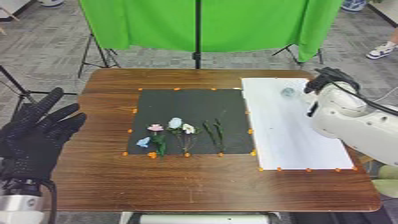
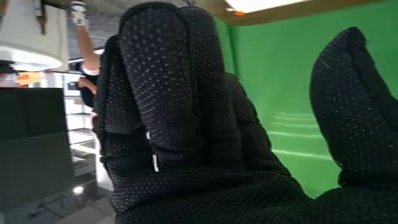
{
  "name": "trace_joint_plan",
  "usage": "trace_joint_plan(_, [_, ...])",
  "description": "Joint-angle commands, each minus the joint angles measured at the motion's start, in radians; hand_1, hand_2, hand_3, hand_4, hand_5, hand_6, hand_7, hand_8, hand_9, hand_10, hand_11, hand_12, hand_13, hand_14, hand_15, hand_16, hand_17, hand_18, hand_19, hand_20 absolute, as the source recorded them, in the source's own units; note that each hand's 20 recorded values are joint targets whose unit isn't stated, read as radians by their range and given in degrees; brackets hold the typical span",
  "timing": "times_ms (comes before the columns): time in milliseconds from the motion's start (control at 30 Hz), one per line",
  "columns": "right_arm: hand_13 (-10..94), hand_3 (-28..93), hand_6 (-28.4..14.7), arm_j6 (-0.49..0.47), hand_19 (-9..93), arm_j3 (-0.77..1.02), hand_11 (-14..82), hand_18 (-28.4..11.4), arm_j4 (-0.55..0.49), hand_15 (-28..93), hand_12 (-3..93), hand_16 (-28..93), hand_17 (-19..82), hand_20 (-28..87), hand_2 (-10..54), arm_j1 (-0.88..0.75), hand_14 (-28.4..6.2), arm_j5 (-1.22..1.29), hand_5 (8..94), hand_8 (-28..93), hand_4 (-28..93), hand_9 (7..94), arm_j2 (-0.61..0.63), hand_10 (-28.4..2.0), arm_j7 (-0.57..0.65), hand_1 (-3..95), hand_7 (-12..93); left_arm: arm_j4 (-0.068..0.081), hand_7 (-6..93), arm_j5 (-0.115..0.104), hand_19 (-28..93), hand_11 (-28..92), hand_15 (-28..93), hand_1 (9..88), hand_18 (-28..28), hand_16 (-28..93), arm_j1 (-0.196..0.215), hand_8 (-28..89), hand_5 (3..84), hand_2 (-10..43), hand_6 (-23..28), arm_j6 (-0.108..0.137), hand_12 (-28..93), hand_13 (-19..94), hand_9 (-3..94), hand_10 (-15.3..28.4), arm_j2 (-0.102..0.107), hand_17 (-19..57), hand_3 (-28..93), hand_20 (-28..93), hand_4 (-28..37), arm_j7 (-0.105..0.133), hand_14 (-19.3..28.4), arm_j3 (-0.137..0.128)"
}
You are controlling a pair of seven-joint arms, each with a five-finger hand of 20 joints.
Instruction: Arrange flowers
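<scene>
Flowers [image 1: 175, 123], apparently loose, on mat [image 1: 182, 104]

A smooth wooden bench [image 1: 178, 190] gleams softly beneath a matt black mat [image 1: 182, 105] and smooth white sheet [image 1: 298, 135], against soft green cloth [image 1: 155, 25]; rough-textured black fabric sheathes the left hand [image 1: 34, 137] and right hand [image 1: 332, 79], beside smooth white arm casing [image 1: 346, 120].

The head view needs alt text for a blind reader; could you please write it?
Pink, white and blue flowers and green stems lie on a black mat on a wooden table. The robot's right hand is near a clear object on a white sheet; its left hand is at left.
</scene>
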Motion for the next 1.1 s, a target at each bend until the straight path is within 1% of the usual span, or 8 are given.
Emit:
trace_joint_plan(33, [80,73,-6.3,-0.088,89,0.091,23.8,-23.8,0.044,58,15.1,16,37,-3,-6.4,-0.09,-10.5,-0.006,43.4,-9,-24,77.2,-0.009,-16.9,0.001,31.1,8,0.007,16.8,-0.002,55,32,64,17.6,24.6,-13,0.003,-11,33.2,9.3,7.6,0.004,13,26,33.7,22.1,-0.014,-7.7,75,34,-28.3,-0.007,28.4,0.011])
trace_joint_plan(100, [80,73,-5.9,-0.121,89,0.108,23.8,-23.8,0.053,58,15.1,16,37,-4,-6.6,-0.109,-10.5,-0.003,42.8,-9,-24,76.9,-0.02,-16.7,0.003,31.1,8,0.007,16.8,-0.007,55,32,64,17.7,24.8,-13,0.006,-11,33.2,9.4,7.6,0.004,13,26,33.6,22.1,-0.009,-7.4,75,35,-28.3,0.002,28.4,0.014])
trace_joint_plan(433, [78,73,-1.2,-0.144,88,0.096,22.5,-23.4,0.112,58,14.7,16,36,-4,-8.5,-0.13,-10.6,0.015,42.0,-10,-26,74.8,-0.058,-16.5,-0.048,32.3,10,0.01,17.2,0.003,55,32,63,18.0,25.0,-13,-0.023,-11,33.2,9.4,7.6,-0.005,13,26,33.6,22.1,-0.02,-7.4,75,35,-28.3,-0.023,28.4,0.026])
trace_joint_plan(567, [77,74,1.5,-0.11,87,0.066,22.1,-23.0,0.111,57,14.7,16,35,-3,-9.4,-0.133,-9.9,-0.01,48.3,-12,-27,75.0,-0.056,-14.8,-0.074,34.7,13,0.009,17.2,0.001,55,32,63,18.0,25.0,-13,-0.014,-11,33.2,9.4,7.6,-0.005,13,26,33.6,22.1,-0.021,-7.4,75,35,-28.3,-0.014,28.4,0.022])
trace_joint_plan(667, [78,74,2.5,-0.108,86,0.072,21.7,-22.6,0.108,56,14.7,16,35,-2,-9.5,-0.143,-8.8,-0.025,53.8,-12,-28,76.6,-0.061,-12.6,-0.081,37.0,13,0.01,17.2,0.006,55,32,63,18.0,25.0,-13,-0.021,-11,33.2,9.4,7.6,-0.007,13,26,33.6,22.1,-0.025,-7.3,75,34,-28.3,-0.022,28.4,0.024])
trace_joint_plan(800, [78,74,2.8,-0.095,85,0.036,21.4,-22.3,0.106,56,14.9,16,36,0,-9.5,-0.124,-8.6,-0.068,55.0,-12,-28,77.0,-0.071,-12.1,-0.048,37.5,14,0.011,17.2,0.008,55,32,63,18.1,25.0,-13,-0.026,-11,33.2,9.4,7.6,-0.012,13,26,33.6,22.1,-0.024,-7.3,75,34,-28.3,-0.024,28.4,0.032])
trace_joint_plan(833, [78,74,2.5,-0.081,85,0.023,21.4,-22.2,0.103,56,14.9,16,36,0,-9.5,-0.118,-8.6,-0.086,54.8,-12,-28,77.2,-0.072,-12.2,-0.029,37.3,13,0.011,17.2,0.012,55,32,63,18.1,25.0,-13,-0.033,-11,33.2,9.4,7.6,-0.016,13,26,33.6,22.1,-0.029,-7.3,75,34,-28.3,-0.034,28.4,0.032])
trace_joint_plan(1100, [74,75,-8.5,-0.066,85,0.014,22.3,-24.1,0.09,60,14.7,17,35,1,-9.5,-0.097,-10.2,-0.096,44.9,-10,-28,70.3,-0.085,-17.5,-0.044,33.1,8,0.015,17.2,0.016,56,32,63,18.1,25.0,-13,-0.049,-11,33.2,9.4,7.7,-0.016,12,26,33.6,22.1,-0.03,-7.3,75,34,-28.3,-0.042,28.4,0.038])
